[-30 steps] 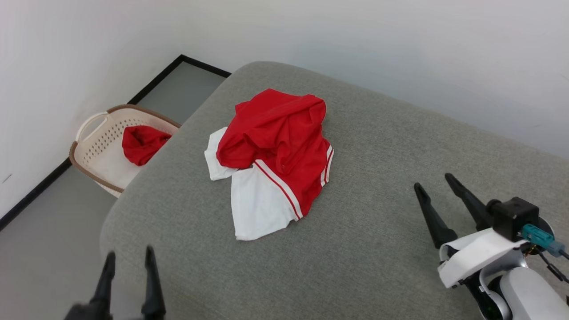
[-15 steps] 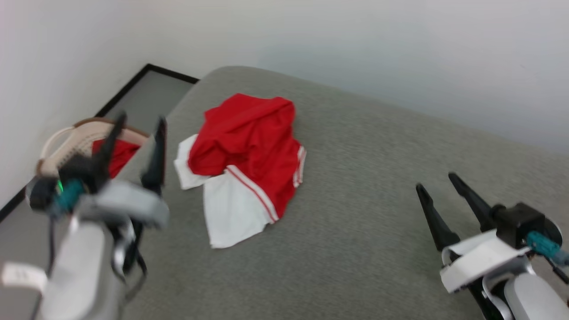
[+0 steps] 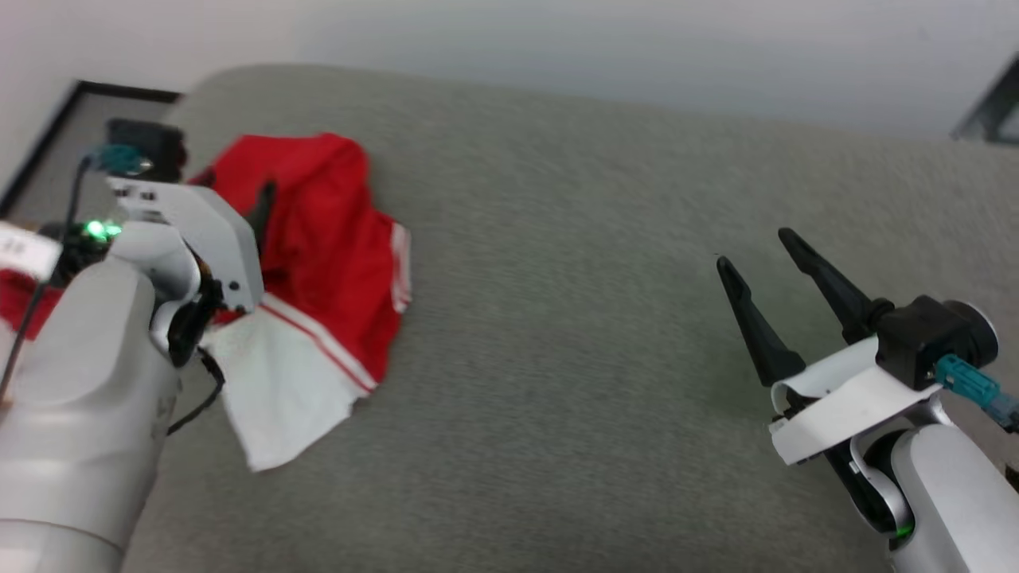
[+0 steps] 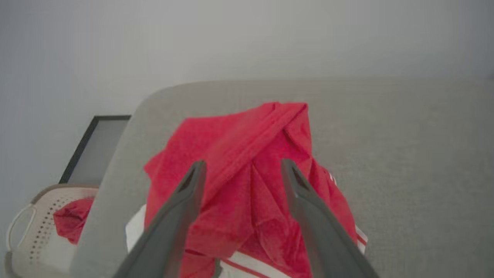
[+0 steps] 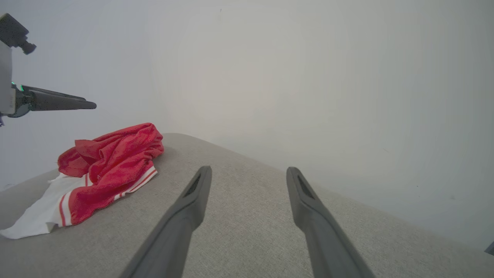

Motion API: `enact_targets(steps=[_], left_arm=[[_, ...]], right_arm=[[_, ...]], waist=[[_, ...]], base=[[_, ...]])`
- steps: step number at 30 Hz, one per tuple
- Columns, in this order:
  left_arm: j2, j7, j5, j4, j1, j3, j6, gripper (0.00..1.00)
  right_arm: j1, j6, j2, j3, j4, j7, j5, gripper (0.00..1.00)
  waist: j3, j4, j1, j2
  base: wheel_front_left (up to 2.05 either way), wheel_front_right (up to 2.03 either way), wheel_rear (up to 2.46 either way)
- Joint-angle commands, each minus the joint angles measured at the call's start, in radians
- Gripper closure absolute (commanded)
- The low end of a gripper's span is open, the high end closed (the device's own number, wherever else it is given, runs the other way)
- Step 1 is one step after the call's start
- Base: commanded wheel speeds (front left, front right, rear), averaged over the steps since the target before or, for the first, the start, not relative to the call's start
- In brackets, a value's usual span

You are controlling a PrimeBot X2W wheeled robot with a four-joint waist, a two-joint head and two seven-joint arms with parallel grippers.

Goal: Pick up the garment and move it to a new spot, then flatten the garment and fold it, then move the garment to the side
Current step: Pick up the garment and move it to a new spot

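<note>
The garment [image 3: 334,231] lies crumpled on the grey cushion [image 3: 573,334], a red heap with a white sleeve end [image 3: 275,398] and red-and-white trim spread toward me. In the left wrist view, my left gripper [image 4: 241,162] stands open over the garment [image 4: 239,135], which shows between its fingers. The right wrist view shows the left fingers [image 5: 65,102] hanging above the garment [image 5: 112,170], clear of the cloth. My right gripper [image 3: 752,248] is open and empty, well to the right over bare cushion.
A cream perforated basket [image 4: 27,239] with another red cloth [image 4: 71,224] in it stands on the floor beside the cushion's left edge. A pale wall runs close behind the cushion. Bare cushion stretches between the garment and my right gripper.
The head camera has swung right, shifting the whole picture left. My left arm has risen from the lower left and reached forward over the garment. The right gripper has moved a little sideways.
</note>
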Motion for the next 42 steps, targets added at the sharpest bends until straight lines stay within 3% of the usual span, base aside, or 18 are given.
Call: enact_targets(steps=[1, 7, 15, 29, 30, 31, 32, 33, 42], left_arm=[[0.030, 0.079, -0.077, -0.004, -0.012, -0.062, -0.001, 0.00], [0.137, 0.319, -0.314, -0.031, -0.034, -0.224, -0.001, 0.00], [0.195, 0.406, -0.471, -0.008, -0.049, -0.290, -0.001, 0.00], [0.134, 0.501, -0.625, 0.061, 0.015, -0.425, -0.001, 0.00], [0.133, 0.501, -0.632, 0.059, 0.017, -0.432, -0.001, 0.17], [0.133, 0.504, -0.640, 0.053, 0.018, -0.441, -0.001, 0.41], [0.135, 0.499, -0.645, 0.043, 0.017, -0.448, -0.003, 0.66], [0.136, 0.490, -0.652, 0.036, 0.015, -0.453, -0.003, 1.00], [0.189, 0.316, -0.644, 0.002, -0.050, -0.485, -0.006, 1.00]], right_arm=[[-0.023, 0.004, -0.002, 0.009, -0.002, -0.006, -0.003, 0.00], [-0.061, 0.004, -0.005, 0.032, -0.017, 0.000, -0.008, 0.00], [-0.088, 0.004, -0.017, 0.039, -0.064, 0.021, -0.015, 0.00], [-0.082, 0.004, -0.021, 0.020, -0.150, 0.057, -0.035, 0.00], [-0.084, 0.004, -0.021, 0.020, -0.153, 0.059, -0.035, 0.00], [-0.086, 0.004, -0.021, 0.021, -0.157, 0.063, -0.036, 0.00], [-0.088, 0.004, -0.022, 0.020, -0.160, 0.064, -0.037, 0.00], [-0.088, 0.004, -0.023, 0.018, -0.163, 0.067, -0.038, 0.00], [-0.061, 0.004, -0.013, 0.004, -0.145, 0.054, -0.026, 0.00]], waist=[[0.113, -0.113, 0.0000, -0.0001], [0.149, -0.160, 0.0000, -0.0001], [0.200, -0.220, 0.0000, -0.0001], [0.258, -0.239, 0.0000, -0.0001], [0.258, -0.239, 0.0000, -0.0001], [0.257, -0.239, 0.0000, -0.0001], [0.258, -0.238, 0.0000, -0.0001], [0.257, -0.236, 0.0000, -0.0001], [0.199, -0.217, 0.0000, -0.0001]], base=[[0.00, 0.00, 0.00], [0.00, 0.00, 0.00], [0.00, 0.00, 0.00], [0.00, 0.00, 0.00], [0.00, 0.00, 0.00], [0.00, 0.00, 0.00], [0.00, 0.00, 0.00], [0.00, 0.00, 0.00], [0.00, 0.00, 0.00]])
